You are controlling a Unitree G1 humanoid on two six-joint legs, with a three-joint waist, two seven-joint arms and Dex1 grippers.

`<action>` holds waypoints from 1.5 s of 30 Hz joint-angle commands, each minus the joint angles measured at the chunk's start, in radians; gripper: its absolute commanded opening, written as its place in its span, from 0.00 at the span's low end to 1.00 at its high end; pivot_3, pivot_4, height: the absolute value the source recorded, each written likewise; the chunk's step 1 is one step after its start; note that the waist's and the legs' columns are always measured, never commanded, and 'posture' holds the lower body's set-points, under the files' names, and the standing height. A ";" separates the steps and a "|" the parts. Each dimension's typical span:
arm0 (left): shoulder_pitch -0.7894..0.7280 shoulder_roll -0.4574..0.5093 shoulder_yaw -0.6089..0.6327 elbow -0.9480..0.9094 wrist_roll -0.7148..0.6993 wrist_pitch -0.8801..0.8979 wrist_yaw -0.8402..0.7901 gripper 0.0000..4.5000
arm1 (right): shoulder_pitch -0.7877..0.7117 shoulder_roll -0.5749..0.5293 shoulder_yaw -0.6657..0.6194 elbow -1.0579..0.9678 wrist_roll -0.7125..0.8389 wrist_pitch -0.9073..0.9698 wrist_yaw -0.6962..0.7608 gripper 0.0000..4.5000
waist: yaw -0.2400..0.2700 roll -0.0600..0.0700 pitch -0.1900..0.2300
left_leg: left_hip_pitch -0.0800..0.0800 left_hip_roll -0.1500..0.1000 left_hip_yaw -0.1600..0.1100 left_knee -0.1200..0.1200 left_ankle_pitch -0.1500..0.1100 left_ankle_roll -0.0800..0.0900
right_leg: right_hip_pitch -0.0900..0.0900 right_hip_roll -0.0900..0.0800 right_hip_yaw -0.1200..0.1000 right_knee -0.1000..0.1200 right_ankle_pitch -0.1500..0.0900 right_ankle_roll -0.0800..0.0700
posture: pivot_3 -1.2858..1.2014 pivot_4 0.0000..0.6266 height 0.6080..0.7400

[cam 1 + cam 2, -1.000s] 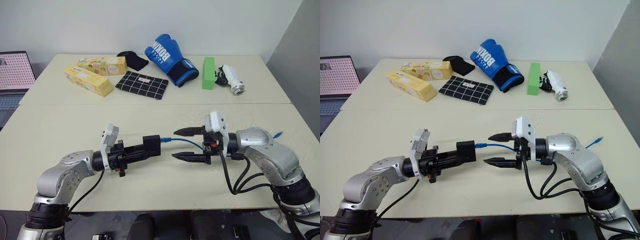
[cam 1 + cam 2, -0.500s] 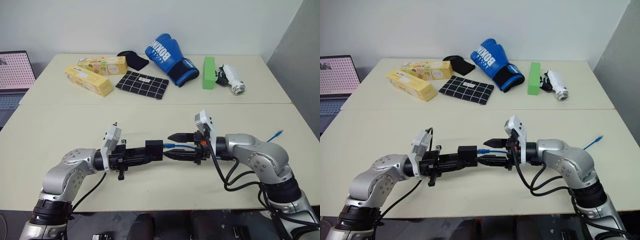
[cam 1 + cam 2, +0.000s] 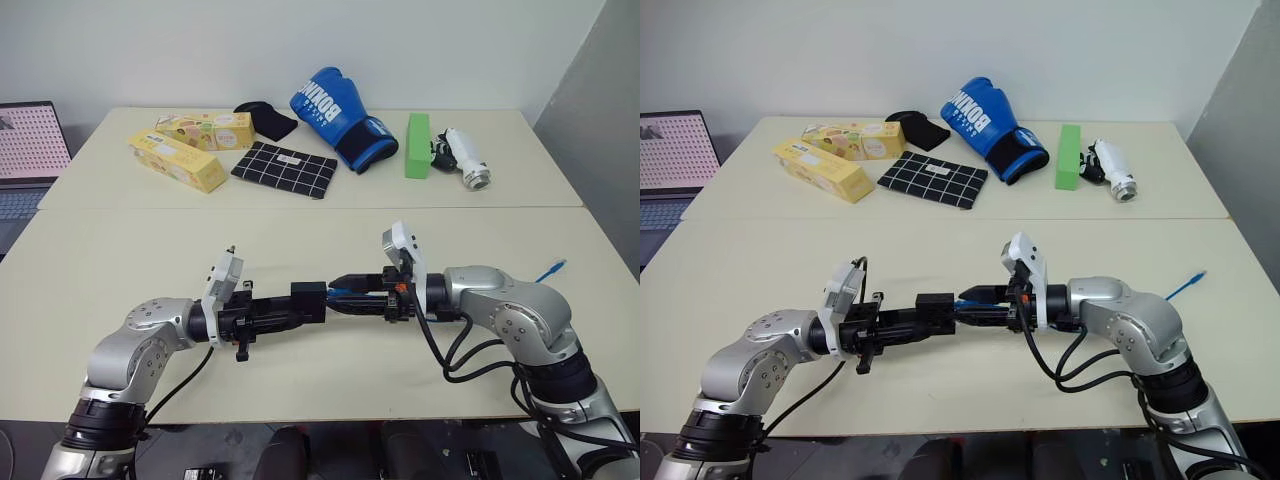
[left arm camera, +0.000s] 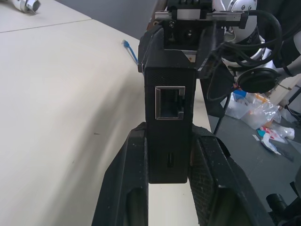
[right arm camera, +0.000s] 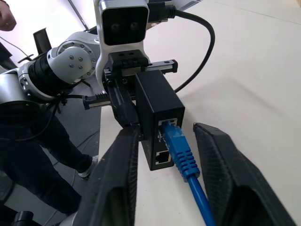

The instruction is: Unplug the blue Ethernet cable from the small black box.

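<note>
My left gripper (image 3: 292,305) is shut on the small black box (image 3: 308,300) and holds it level above the near table. In the left wrist view the box (image 4: 169,117) sits between both fingers (image 4: 134,183), an empty port facing the camera. The blue Ethernet cable (image 5: 181,153) is plugged into the box's (image 5: 157,106) upper port. My right gripper (image 5: 168,131) faces the box with one finger on each side of the plug; a narrow gap shows on both sides. The cable's far end (image 3: 550,270) lies on the table at the right.
On the far table lie a blue boxing glove (image 3: 335,115), a green block (image 3: 416,145), a black grid cloth (image 3: 284,168), two yellow boxes (image 3: 177,160), a black pouch (image 3: 265,118) and a white cylinder (image 3: 462,160). A laptop (image 3: 25,150) stands at the left.
My right gripper has moved left up to the box, and its fingers have narrowed from wide apart to close around the plug. The left gripper has kept hold of the box.
</note>
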 commanded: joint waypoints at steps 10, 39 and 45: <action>-0.007 -0.008 0.003 -0.018 -0.003 -0.016 -0.014 0.18 | -0.028 -0.009 0.001 -0.013 -0.003 -0.013 0.058 0.02 | 0.000 0.000 0.000 | 0.000 0.000 0.000 0.000 0.000 0.000 | 0.000 0.000 0.000 0.000 0.000 0.000 | 0.52 0.24 1.00; 0.003 -0.006 -0.014 -0.030 0.001 -0.022 -0.026 0.18 | -0.050 0.008 -0.096 -0.002 0.097 0.067 0.055 0.41 | 0.000 0.000 0.000 | 0.000 0.000 0.000 0.000 0.000 0.000 | 0.000 0.000 0.000 0.000 0.000 0.000 | 0.52 0.24 1.00; -0.002 -0.010 -0.019 -0.033 -0.002 -0.019 -0.027 0.18 | -0.021 -0.016 -0.079 -0.006 0.084 0.083 0.052 0.52 | 0.000 0.000 0.000 | 0.000 0.000 0.000 0.000 0.000 0.000 | 0.000 0.000 0.000 -0.001 0.000 0.000 | 0.52 0.24 1.00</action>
